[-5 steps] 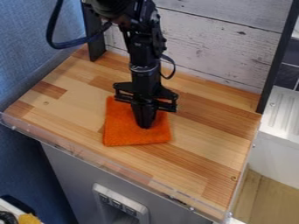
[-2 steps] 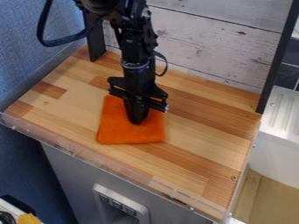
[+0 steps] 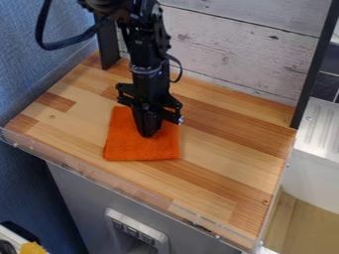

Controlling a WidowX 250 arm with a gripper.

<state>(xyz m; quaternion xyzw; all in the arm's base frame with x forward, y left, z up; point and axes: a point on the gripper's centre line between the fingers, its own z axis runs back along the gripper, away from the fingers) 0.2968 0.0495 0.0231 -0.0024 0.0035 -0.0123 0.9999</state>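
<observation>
Gripper (image 3: 148,134) closed, tips on orange cloth (image 3: 132,149), wooden counter (image 3: 218,149); cannot tell if cloth pinched.

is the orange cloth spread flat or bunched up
Spread flat: the orange cloth lies as a near-square on the wooden surface, its visible edges fairly straight, with no bunching in sight.

The black, jointed robot arm (image 3: 145,54) slants steeply down over the back edge of the wooden counter (image 3: 225,154), its dark cable (image 3: 66,43) looped beside it; the black gripper (image 3: 147,133) points downward near the counter's middle.
</observation>
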